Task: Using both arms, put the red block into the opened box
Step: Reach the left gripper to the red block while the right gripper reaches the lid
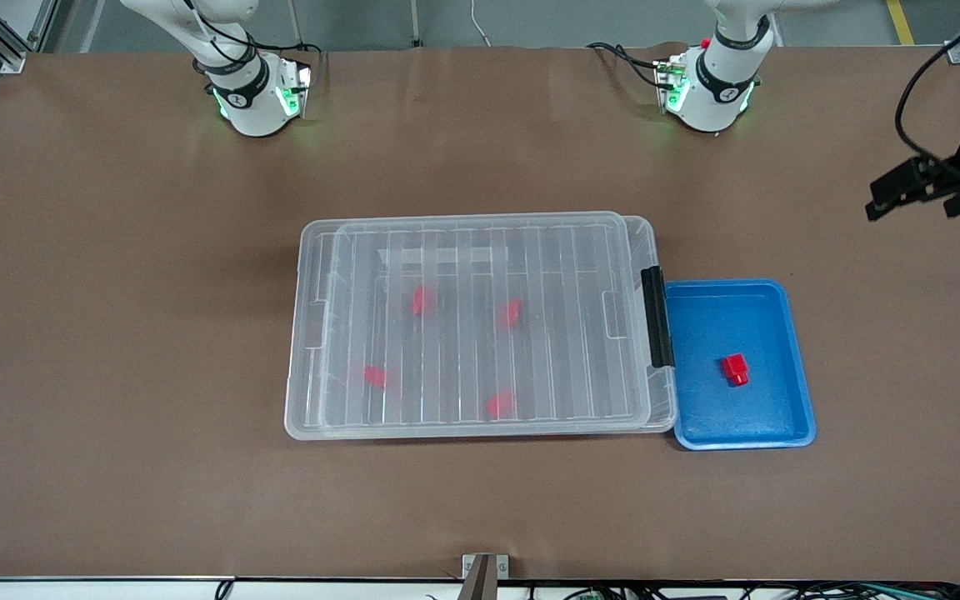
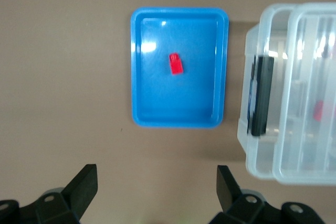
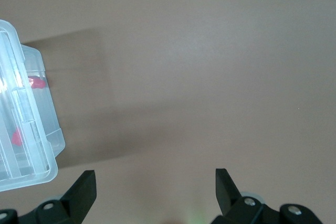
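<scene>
The red block [image 1: 734, 368] lay loose in the blue tray [image 1: 788, 437], stud end toward the front camera, well apart from both sets of jaws. The tray stood just beside the box [image 1: 301, 417], at the end carrying the black clip handle [image 1: 656, 317]. The ribbed lid [image 1: 480, 250] was seen resting on the box, slightly offset toward the right arm's end, with four similar red pieces [image 1: 422, 301] visible through it.

The left gripper [image 2: 156, 183] was held high, jaws wide and empty, with the tray and block ahead of the fingertips in the left wrist view. The right gripper [image 3: 155, 182] was likewise spread wide and empty, bare table between its fingers and one box corner off to the side.

The step in hand was judged to be lid removal. The lid should be gripped at its rim and lifted level. The block should be approached from directly above, jaws centred across its flat sides, not the stud.
</scene>
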`<act>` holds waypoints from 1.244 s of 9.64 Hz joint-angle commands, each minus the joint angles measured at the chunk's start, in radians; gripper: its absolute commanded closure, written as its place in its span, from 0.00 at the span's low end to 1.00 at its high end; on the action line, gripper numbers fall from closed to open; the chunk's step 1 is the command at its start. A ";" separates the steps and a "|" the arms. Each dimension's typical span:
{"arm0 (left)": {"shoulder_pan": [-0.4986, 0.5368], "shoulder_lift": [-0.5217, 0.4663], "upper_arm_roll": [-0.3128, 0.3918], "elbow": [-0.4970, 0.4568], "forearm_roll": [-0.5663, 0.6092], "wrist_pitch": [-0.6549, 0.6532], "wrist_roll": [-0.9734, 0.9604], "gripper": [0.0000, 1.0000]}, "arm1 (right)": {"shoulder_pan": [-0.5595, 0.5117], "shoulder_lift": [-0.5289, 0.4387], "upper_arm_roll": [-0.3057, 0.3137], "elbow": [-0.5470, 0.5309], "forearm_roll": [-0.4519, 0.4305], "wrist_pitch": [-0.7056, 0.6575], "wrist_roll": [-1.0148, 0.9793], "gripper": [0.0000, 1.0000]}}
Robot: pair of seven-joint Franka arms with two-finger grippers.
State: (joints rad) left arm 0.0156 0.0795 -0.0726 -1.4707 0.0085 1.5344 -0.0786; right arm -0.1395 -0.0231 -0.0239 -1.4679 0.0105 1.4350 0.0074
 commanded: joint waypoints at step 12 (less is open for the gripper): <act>-0.036 0.488 -0.006 -0.339 0.128 0.838 -0.368 0.01 | 0.460 0.408 0.039 -0.199 -0.096 0.580 0.272 0.00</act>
State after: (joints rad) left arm -0.0140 0.5112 -0.0786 -1.8100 0.1081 2.3220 -0.3941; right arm 0.3011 0.4085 0.0219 -1.6068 -0.0412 1.9712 0.2640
